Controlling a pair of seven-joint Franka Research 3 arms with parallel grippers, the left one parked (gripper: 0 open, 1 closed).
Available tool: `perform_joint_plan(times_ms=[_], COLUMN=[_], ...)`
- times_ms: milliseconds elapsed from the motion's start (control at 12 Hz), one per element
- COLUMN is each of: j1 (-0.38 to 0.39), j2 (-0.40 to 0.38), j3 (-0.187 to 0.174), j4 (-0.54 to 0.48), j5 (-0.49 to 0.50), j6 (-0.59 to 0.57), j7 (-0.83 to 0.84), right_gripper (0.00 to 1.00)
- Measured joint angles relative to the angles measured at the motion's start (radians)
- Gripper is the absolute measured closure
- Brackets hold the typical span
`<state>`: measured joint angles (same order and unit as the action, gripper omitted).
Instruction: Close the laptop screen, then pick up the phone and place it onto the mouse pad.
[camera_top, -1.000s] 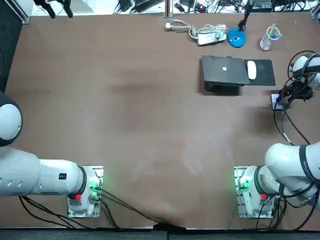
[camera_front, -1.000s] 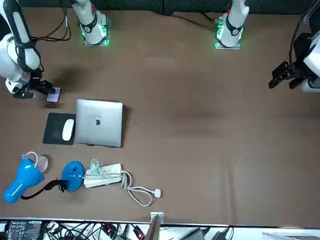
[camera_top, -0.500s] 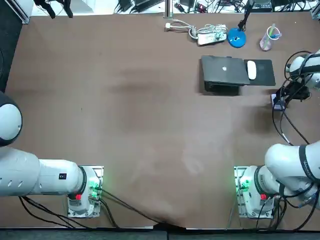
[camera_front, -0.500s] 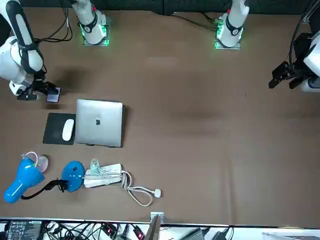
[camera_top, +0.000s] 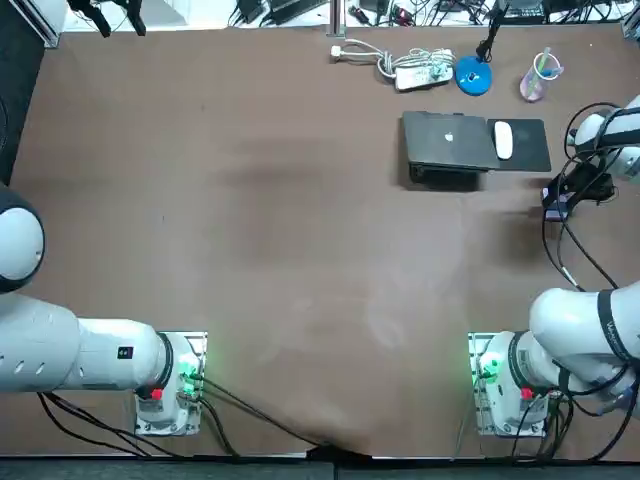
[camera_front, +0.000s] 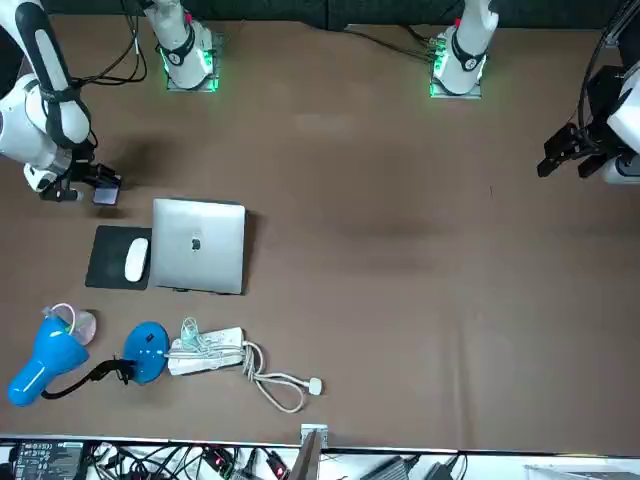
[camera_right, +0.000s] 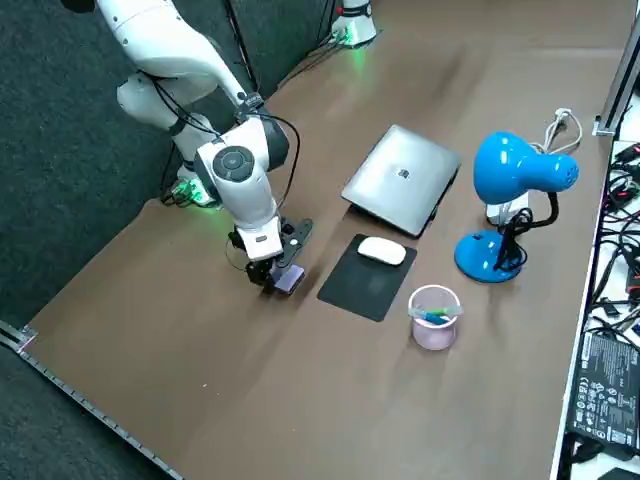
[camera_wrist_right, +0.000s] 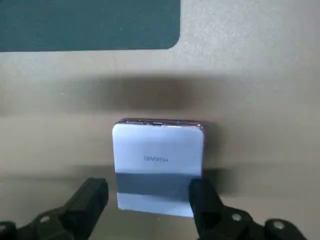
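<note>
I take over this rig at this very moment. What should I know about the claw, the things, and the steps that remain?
Right claw: open, low, one finger at each side of the phone.
Laptop: closed; that step is done.
Phone: on the table beside the mouse pad, not yet on it.
Left: grip the phone, lift it, set it on the pad's bare part, clear of the mouse.

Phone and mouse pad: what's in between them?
Nothing, just bare table, as the right side view shows. The right gripper hangs open at the phone.
</note>
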<state>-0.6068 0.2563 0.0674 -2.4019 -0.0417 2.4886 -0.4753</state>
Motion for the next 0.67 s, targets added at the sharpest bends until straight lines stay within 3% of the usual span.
perform_joint_plan(times_ms=[667], j1=[0.012], j2=[0.001], j3=[0.0], j4=[0.0], j5=[-0.005], j6=[0.0], j7=[-0.079], right_gripper=[0.0])
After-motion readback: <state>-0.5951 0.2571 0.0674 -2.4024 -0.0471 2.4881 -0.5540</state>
